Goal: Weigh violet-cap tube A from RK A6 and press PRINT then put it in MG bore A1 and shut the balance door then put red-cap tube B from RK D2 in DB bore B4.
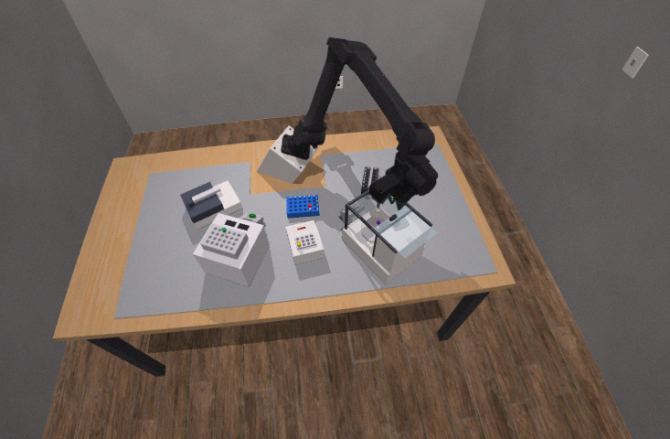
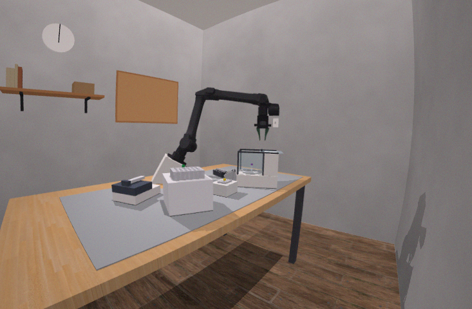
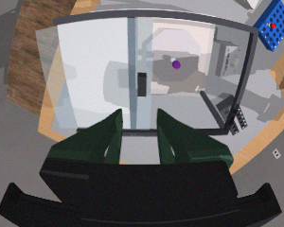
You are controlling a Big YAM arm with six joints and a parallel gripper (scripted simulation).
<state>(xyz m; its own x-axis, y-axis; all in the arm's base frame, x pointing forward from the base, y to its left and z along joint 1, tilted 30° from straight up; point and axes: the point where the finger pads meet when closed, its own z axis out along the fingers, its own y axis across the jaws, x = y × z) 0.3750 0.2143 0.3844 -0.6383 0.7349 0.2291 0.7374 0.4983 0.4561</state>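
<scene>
Tube A, violet cap (image 1: 378,221) (image 2: 251,164) (image 3: 176,64), stands upright on the pan inside the balance (image 2: 256,181) (image 3: 147,13). The balance's door (image 1: 422,240) (image 3: 48,71) is slid back, its dark handle (image 1: 393,217) (image 3: 142,84) near mid-box and the space over the pan open. My gripper (image 1: 397,204) (image 2: 262,139) (image 3: 139,114) is open and empty, high above the box. Tube B, red cap (image 1: 309,206) (image 3: 273,26), stands in the blue rack (image 1: 289,213) (image 3: 260,35). The magnet block (image 1: 370,176) (image 3: 239,119) is beside the balance. The lamp's state cannot be told.
The dry block (image 1: 295,256) (image 2: 225,189) holds a yellow-capped tube. The tall white mixer (image 1: 245,261) (image 2: 188,196) and the spectrophotometer (image 1: 231,195) (image 2: 132,187) stand beyond it. A small thing with a green top (image 1: 251,215) is beside the mixer. Dark rails edge the balance's box.
</scene>
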